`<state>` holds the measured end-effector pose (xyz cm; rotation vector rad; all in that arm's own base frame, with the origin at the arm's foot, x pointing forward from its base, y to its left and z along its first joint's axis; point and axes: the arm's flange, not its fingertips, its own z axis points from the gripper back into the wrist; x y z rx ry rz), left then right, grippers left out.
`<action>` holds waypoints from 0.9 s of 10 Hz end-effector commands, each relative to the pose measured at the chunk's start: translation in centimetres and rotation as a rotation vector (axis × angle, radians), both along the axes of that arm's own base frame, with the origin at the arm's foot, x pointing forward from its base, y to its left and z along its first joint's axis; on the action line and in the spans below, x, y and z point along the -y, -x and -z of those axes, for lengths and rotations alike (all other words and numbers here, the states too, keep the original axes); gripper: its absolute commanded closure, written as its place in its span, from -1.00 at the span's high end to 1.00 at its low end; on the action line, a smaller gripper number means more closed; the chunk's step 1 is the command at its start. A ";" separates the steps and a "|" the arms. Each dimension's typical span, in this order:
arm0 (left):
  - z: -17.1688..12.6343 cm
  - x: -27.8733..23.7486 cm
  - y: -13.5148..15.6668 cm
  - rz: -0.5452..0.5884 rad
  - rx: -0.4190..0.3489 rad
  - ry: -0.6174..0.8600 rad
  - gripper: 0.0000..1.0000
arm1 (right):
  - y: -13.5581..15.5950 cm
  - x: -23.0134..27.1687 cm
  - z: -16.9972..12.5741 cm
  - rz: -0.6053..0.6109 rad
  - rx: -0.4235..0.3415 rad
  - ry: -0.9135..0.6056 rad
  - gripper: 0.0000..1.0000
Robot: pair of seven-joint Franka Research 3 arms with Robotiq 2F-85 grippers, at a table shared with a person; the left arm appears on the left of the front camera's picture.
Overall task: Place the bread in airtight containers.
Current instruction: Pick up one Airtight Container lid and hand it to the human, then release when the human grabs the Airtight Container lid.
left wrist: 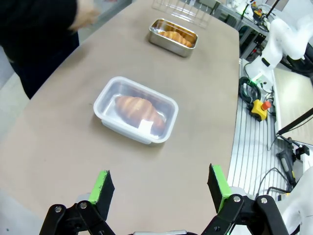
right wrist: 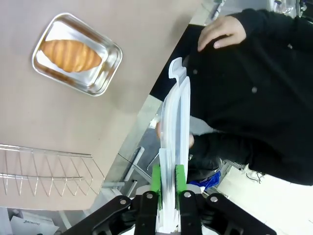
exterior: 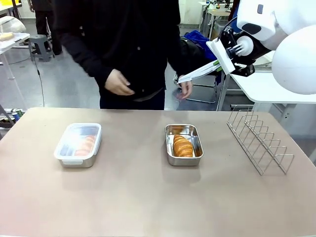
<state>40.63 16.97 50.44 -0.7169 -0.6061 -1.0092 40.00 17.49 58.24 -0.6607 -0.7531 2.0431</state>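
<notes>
Tabletop (exterior: 148, 197) wide, tan. Person (exterior: 123, 44) behind far edge, dark top, hands loose near waist. Wire rack (exterior: 259, 140) at robot's right, partly cut off in right wrist view. Right pincer (right wrist: 166, 178) up off tabletop, clenched on clear lid (right wrist: 176, 147), seen edge-on. Left pincer (left wrist: 159, 188) released, pads wide, hovering back from lidded tin (left wrist: 136, 110); croissant (left wrist: 139, 110) blurred through plastic. Open tin (exterior: 183, 144) mid-tabletop, second croissant (exterior: 182, 146) inside, uncovered.
</notes>
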 end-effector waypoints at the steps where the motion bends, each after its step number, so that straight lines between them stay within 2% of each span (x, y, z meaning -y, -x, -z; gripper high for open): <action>1: -0.2 0.1 0.2 0.010 0.007 0.000 1.00 | 0.3 0.2 -0.2 0.002 0.003 -0.010 -1.00; 9: -0.2 0.1 0.2 0.010 0.007 0.000 1.00 | 0.3 0.2 -0.2 0.002 0.003 -0.010 -1.00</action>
